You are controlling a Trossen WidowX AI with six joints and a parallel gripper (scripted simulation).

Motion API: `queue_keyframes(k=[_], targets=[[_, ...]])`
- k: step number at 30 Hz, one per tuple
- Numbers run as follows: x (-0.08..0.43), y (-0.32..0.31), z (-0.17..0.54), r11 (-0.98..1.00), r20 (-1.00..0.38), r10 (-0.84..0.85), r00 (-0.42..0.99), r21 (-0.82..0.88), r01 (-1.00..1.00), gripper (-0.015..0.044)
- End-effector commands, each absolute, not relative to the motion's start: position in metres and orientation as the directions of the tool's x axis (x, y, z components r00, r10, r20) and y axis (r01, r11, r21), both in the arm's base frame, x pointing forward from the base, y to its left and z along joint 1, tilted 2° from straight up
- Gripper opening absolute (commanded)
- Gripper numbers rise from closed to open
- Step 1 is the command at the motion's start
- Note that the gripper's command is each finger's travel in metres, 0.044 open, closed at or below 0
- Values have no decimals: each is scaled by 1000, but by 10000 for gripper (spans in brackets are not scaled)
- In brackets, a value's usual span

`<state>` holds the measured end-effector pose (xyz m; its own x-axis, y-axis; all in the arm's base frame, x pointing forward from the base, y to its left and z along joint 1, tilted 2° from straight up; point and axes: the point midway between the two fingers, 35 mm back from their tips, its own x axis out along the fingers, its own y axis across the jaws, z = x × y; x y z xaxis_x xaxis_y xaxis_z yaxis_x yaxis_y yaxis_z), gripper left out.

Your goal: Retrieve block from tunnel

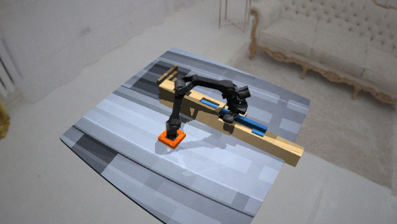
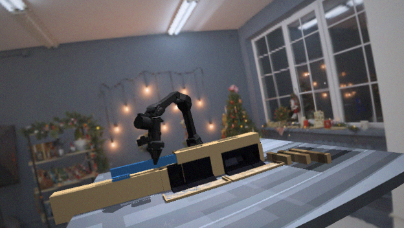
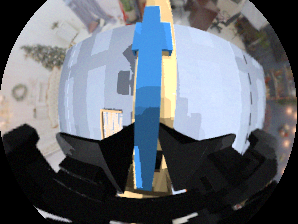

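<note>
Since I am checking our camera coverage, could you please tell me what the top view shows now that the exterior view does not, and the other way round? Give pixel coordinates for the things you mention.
Only the top view: the square orange base plate [image 1: 162, 139] under the arm.

Only the exterior view: the dark side openings [image 2: 198, 170] [image 2: 241, 157] of the tan tunnel housing.

Both: the long blue handle bar [image 1: 253, 123] [image 2: 129, 169], the black end effector [image 1: 236, 117] [image 2: 155, 162] at it, and that housing [image 1: 184, 102] [image 2: 217, 162].

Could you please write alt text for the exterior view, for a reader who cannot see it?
A black gripper, pointing down, is closed on a long blue handle at the mouth of a wooden tunnel. Three wooden rods lie beyond the tunnel's far end, and string lights glow on the wall behind.
</note>
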<state>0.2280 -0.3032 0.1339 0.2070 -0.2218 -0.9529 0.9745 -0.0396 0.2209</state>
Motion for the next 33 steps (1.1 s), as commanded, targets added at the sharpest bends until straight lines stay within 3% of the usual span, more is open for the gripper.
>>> queue_keyframes(k=[1,23,33], targets=[[229,-298,133,-41,-953,-219,210,224,974,0],[233,-240,125,-47,-956,-207,210,224,973,0],[229,-254,139,-56,-950,-235,204,223,973,262]])
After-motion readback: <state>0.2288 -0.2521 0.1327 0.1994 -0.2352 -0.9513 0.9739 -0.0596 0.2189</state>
